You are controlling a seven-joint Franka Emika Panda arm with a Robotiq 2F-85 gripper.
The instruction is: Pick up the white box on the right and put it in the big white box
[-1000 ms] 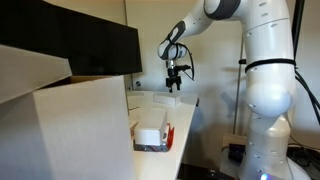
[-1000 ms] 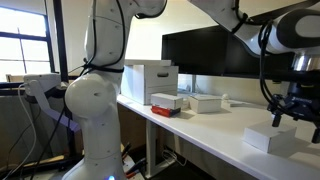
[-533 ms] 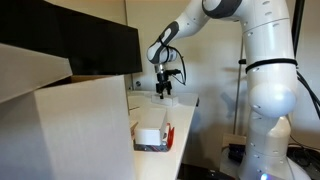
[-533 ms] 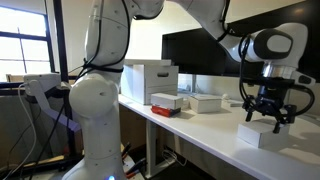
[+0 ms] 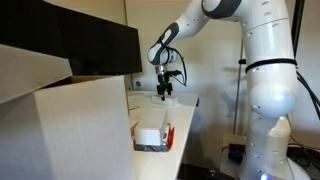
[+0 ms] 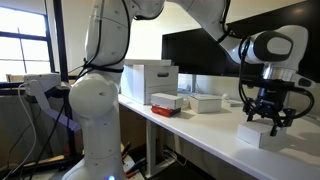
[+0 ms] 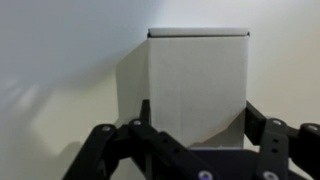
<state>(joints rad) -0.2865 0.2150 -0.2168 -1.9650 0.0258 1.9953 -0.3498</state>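
Note:
The small white box (image 6: 258,138) lies on the white table near its end, and it also shows in the wrist view (image 7: 197,75). My gripper (image 6: 267,124) is down at it with its fingers closing on its sides. In the wrist view the gripper (image 7: 200,118) is closing on the box, with one finger at each side of the box. In an exterior view the gripper (image 5: 163,93) is low over the far end of the table. The big white box (image 6: 150,80) stands open at the other end of the table and fills the foreground in an exterior view (image 5: 85,135).
A red-and-white box (image 6: 166,101) and a flat white box (image 6: 205,102) lie between the big box and my gripper. A dark monitor (image 6: 205,50) stands behind them. A red tray holding a white block (image 5: 152,136) sits beside the big box.
Over the last second my gripper moved sideways over the small white box and came down to it. In the last half second it has hardly moved.

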